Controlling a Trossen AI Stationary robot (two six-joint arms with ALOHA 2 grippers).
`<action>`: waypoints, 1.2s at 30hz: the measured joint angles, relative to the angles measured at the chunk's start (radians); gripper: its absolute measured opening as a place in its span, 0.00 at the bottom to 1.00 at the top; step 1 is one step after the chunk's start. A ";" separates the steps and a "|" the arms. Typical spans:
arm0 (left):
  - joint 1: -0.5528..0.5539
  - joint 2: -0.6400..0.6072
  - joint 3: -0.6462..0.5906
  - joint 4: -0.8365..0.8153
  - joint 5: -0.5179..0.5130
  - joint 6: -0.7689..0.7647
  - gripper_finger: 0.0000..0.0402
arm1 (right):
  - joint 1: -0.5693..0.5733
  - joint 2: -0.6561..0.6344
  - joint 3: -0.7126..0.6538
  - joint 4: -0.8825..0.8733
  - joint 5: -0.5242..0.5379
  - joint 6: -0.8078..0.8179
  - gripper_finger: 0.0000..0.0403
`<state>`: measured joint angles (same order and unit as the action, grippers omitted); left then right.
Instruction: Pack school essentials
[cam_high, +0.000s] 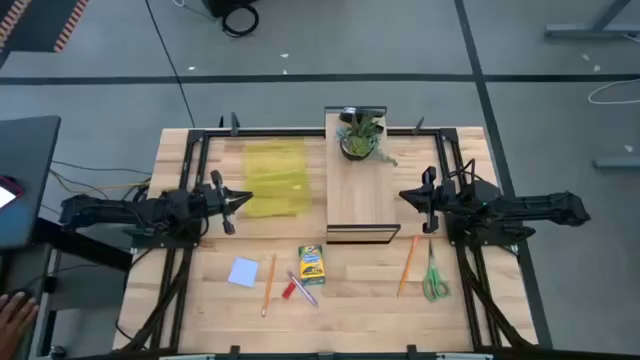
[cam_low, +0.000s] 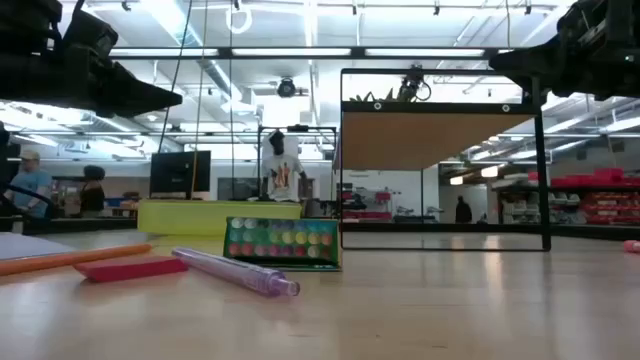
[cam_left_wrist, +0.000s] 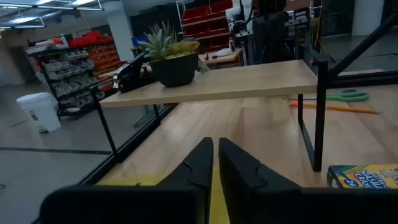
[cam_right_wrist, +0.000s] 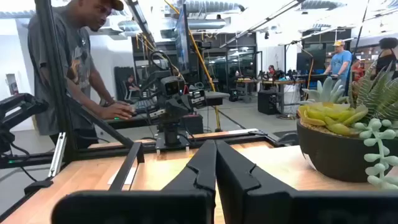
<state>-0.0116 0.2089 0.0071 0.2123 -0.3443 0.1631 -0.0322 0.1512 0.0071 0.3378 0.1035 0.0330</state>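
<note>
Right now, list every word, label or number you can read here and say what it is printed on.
No text reads clearly enough to quote.
Crayon box: dark lettering on its yellow and green front, too blurred to read.
Crayon box side, low view: only coloured dots, no words.
Red storage bins on the shelves in the room: no readable labels.

Views: high camera straight down over the table (cam_high: 200, 290); low camera at tabletop level, close in front of the crayon box (cam_low: 281, 243); both wrist cameras face and share the potted plant (cam_left_wrist: 171, 56).
</note>
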 joint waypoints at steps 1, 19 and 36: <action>0.000 0.000 0.000 0.000 0.000 0.000 0.09 | 0.000 0.000 0.000 0.000 0.000 0.000 0.04; 0.000 0.000 0.000 0.000 0.000 0.000 0.08 | 0.000 0.000 0.000 0.000 0.000 0.000 0.04; 0.000 0.000 0.000 0.000 0.000 0.000 0.07 | 0.000 0.000 0.000 0.000 0.000 0.000 0.04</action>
<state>-0.0116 0.2089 0.0071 0.2123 -0.3447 0.1635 -0.0326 0.1509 0.0071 0.3378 0.1036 0.0330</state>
